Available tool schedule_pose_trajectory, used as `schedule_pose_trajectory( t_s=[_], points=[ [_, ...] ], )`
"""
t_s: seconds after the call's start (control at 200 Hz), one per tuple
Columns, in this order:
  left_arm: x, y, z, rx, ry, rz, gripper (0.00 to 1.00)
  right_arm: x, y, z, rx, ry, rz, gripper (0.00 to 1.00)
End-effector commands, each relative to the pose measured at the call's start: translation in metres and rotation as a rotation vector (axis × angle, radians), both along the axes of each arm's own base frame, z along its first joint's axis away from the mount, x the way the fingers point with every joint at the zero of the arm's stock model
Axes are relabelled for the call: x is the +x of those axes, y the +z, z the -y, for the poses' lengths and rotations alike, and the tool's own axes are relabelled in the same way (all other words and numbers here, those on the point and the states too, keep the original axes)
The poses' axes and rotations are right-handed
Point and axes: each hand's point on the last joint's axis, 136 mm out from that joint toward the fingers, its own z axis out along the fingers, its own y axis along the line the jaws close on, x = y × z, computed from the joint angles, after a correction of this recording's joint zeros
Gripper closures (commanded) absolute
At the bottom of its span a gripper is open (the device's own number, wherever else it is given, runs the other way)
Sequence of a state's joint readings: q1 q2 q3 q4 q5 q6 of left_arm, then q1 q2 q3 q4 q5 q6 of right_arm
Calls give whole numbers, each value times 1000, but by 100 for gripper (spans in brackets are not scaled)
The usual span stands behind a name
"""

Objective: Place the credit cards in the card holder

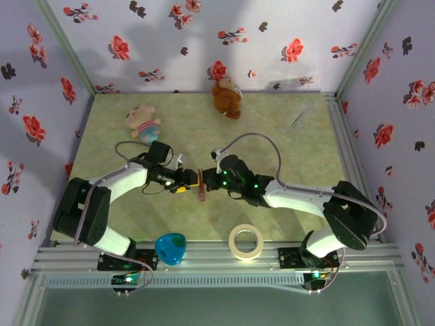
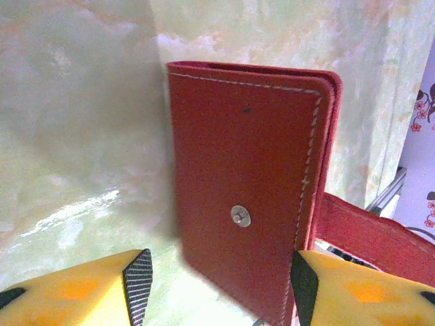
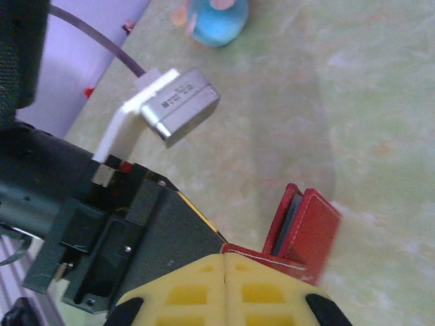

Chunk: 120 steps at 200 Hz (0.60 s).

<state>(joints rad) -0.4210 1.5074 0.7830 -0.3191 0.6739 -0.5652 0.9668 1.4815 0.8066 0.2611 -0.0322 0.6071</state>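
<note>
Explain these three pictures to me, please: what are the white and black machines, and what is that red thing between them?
They are two robot arms bolted to a table. The overhead picture looks down on both; the other two come from cameras on their wrists. The red thing is a card holder, a small folding wallet. The right end effector is shut on its flap, holding it up. The left end effector stands open with the wallet between its yellow fingers. On the table lie a pink plush doll, a brown teddy, a blue heart-shaped object and a tape roll.
</note>
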Motion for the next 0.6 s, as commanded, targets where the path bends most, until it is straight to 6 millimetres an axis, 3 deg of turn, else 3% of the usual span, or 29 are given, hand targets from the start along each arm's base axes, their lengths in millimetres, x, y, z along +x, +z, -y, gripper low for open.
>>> schedule_pose_trajectory(
  t_s=[0.0, 0.255, 0.47, 0.595],
  points=[
    [-2, 9, 0, -5, -23, 36, 40, -5, 10, -14, 85, 48, 9, 100],
    [0, -6, -12, 68, 2, 28, 41, -3, -4, -4, 45, 8, -11, 100],
    [-2, -20, -20, 118, 12, 10, 44, 5, -29, 37, -116, -147, -51, 100],
    [-2, -18, -20, 120, 17, 8, 45, 8, -45, 65, -174, -229, -101, 100]
  ],
)
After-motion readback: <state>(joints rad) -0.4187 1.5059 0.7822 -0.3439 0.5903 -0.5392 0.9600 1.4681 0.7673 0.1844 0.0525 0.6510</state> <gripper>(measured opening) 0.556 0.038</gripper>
